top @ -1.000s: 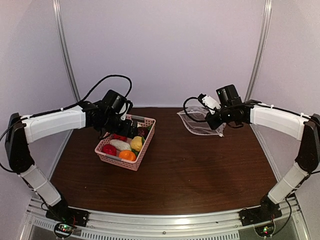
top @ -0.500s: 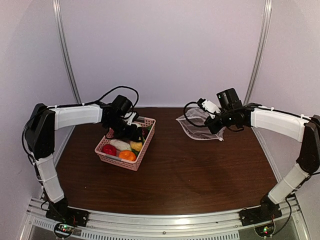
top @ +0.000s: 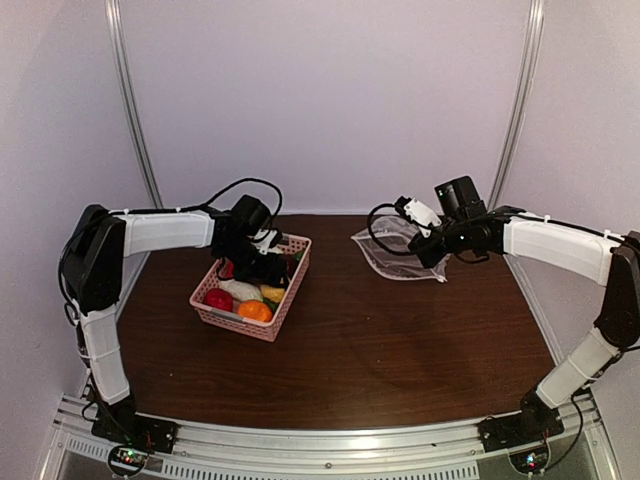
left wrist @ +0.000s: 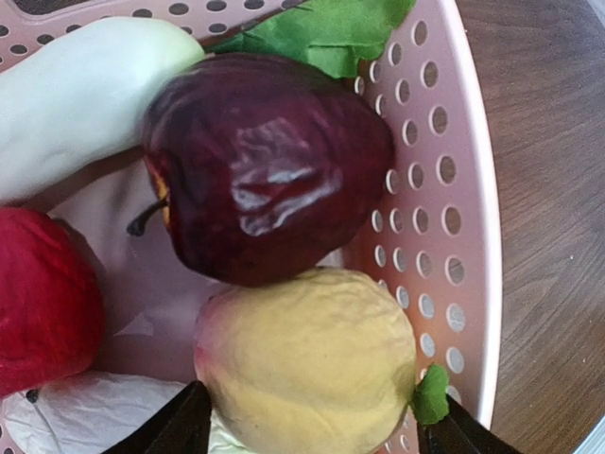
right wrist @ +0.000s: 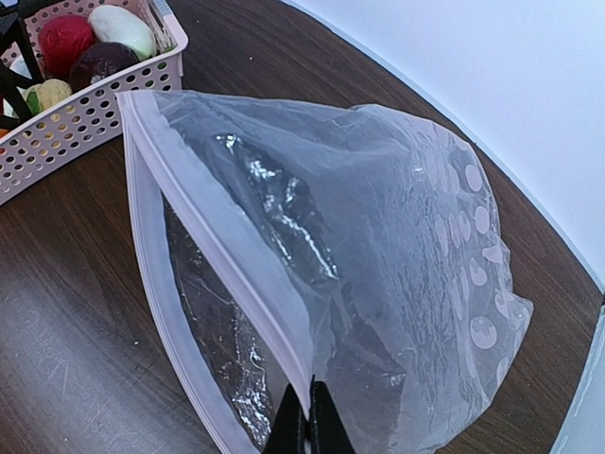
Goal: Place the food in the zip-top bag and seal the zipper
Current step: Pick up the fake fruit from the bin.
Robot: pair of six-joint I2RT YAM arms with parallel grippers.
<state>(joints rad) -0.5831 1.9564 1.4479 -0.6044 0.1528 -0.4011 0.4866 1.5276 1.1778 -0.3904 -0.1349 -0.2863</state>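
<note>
Inside the pink basket (left wrist: 444, 189), the spread left end effector (left wrist: 317, 430) straddles the yellow fruit (left wrist: 307, 369) for grabbing; the right end effector (right wrist: 307, 416) pinches the zip-top bag (right wrist: 378, 236), propping it open.

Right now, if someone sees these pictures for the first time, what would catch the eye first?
The pink basket left of centre on the table, packed with bright toy food. Inside it the left gripper straddles a yellow fruit beside a dark purple apple. At far right, the right gripper pinches a clear zip-top bag, mouth open.
</note>
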